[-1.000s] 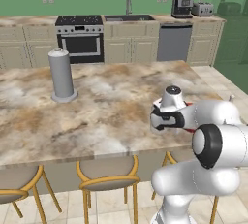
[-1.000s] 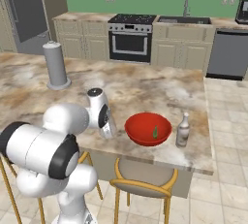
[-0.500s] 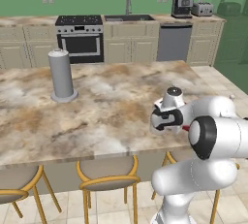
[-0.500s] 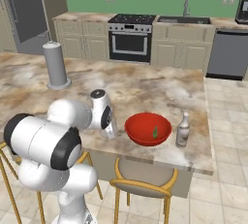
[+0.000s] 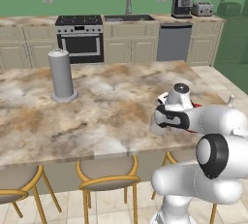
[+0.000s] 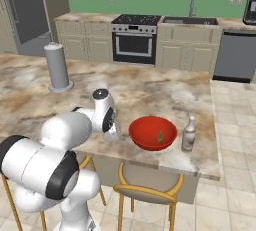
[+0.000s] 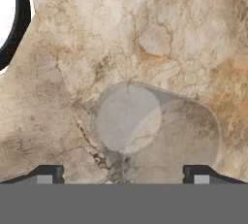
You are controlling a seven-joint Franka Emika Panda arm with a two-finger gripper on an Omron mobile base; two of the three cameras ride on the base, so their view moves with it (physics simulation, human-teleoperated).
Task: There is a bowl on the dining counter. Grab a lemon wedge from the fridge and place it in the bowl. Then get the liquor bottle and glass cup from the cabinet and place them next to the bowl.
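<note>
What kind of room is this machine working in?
A home kitchen, computer-rendered by the look of it. A stove and a sink stand along the green back wall, a fridge sits to one side, and a stone-topped dining counter with stools fills the foreground.

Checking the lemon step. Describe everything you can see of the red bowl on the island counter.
The small glossy red round bowl stands upright on the mottled beige-brown stone dining counter, near its front edge. It looks smooth and plastic or ceramic, wide-mouthed, with walls curving down to a narrower base. A tiny yellow-green lemon wedge lies inside. A small clear bottle stands just beside it, a narrow gap showing between them.
</note>
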